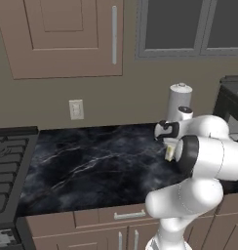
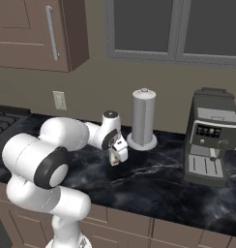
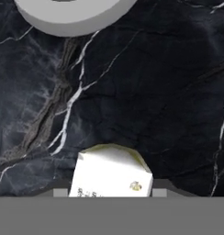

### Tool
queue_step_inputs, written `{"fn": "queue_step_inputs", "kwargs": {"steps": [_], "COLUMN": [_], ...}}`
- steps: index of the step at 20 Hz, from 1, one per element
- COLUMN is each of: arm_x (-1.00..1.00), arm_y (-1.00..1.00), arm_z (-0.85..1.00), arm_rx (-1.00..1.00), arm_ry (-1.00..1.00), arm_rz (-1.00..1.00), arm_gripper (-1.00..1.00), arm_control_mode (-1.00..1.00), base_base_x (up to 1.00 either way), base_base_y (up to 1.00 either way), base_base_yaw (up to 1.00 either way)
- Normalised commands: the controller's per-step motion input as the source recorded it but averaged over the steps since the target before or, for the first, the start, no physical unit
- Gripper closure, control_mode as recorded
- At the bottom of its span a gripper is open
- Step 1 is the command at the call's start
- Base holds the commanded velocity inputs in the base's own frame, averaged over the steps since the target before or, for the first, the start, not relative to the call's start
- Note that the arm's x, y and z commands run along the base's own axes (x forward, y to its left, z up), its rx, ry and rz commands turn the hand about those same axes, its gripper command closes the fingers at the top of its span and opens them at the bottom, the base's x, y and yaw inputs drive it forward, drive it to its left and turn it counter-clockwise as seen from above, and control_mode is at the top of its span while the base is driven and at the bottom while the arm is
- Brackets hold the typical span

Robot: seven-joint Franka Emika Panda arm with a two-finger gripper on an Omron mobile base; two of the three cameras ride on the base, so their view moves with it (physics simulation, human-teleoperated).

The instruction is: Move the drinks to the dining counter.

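Observation:
The small white-yellow carton (image 3: 111,176) sits between my fingertips, and my gripper (image 3: 110,193) is shut on it. From the base views, the carton (image 1: 169,152) (image 2: 114,159) hangs under the gripper (image 1: 168,145) (image 2: 118,154), just above the black marble worktop (image 2: 154,184) over handled drawers (image 1: 129,215). I cannot tell whether the carton touches the marble. The red bottle, the yellow juice bottle, the wine bottle and the dining counter are out of view.
The tall grey paper-towel cylinder (image 2: 143,118) (image 1: 179,100) stands just behind the gripper; its round base (image 3: 72,16) shows ahead. A coffee machine (image 2: 212,143) stands to the right, a stove (image 1: 9,166) to the left, and wall cabinets (image 1: 67,34) hang above.

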Motion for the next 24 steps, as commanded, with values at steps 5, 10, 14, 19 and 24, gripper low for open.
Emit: {"fn": "queue_step_inputs", "kwargs": {"steps": [5, 10, 14, 19, 24], "arm_x": [-0.03, -0.27, -0.46, -0.39, 0.00], "arm_y": [0.00, 0.00, 0.06, 0.04, 0.14], "arm_z": [0.95, 0.66, 0.20, 0.29, 0.77], "arm_rx": [0.08, 0.14, 0.11, 0.01, -0.02], "arm_ry": [-0.04, -0.12, -0.04, -0.04, 0.03], "arm_rz": [-0.02, 0.05, 0.03, 0.03, 0.12], "arm_gripper": [1.00, 1.00, 1.00, 1.00, 1.00], "arm_control_mode": [-1.00, -1.00, -1.00, -1.00, -1.00], "base_base_x": [0.00, 0.00, 0.00, 0.00, 0.00], "base_base_y": [0.00, 0.00, 0.00, 0.00, 0.00], "base_base_yaw": [0.00, 0.00, 0.00, 0.00, 0.00]}}
